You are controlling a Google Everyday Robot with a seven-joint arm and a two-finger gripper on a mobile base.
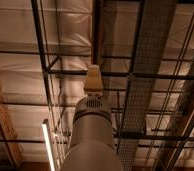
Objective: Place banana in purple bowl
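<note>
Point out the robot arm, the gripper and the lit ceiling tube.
robot arm [92,132]: camera view, its grey casing.
gripper [93,79]: camera view, tan tip atop the arm.
lit ceiling tube [47,147]: camera view, mid-length.

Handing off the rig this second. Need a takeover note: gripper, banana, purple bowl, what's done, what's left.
Gripper: at the tip of the arm, which points up toward the ceiling at mid-frame. Only its tan end shows; whether it holds anything cannot be told.
Banana and purple bowl: neither is in view. The camera sees only the arm, the ceiling and a light strip.
Done: nothing can be confirmed from this view.
Left: probably the whole job. Bring the work area into view, find the banana and the purple bowl, grasp the banana, then place it.
</note>
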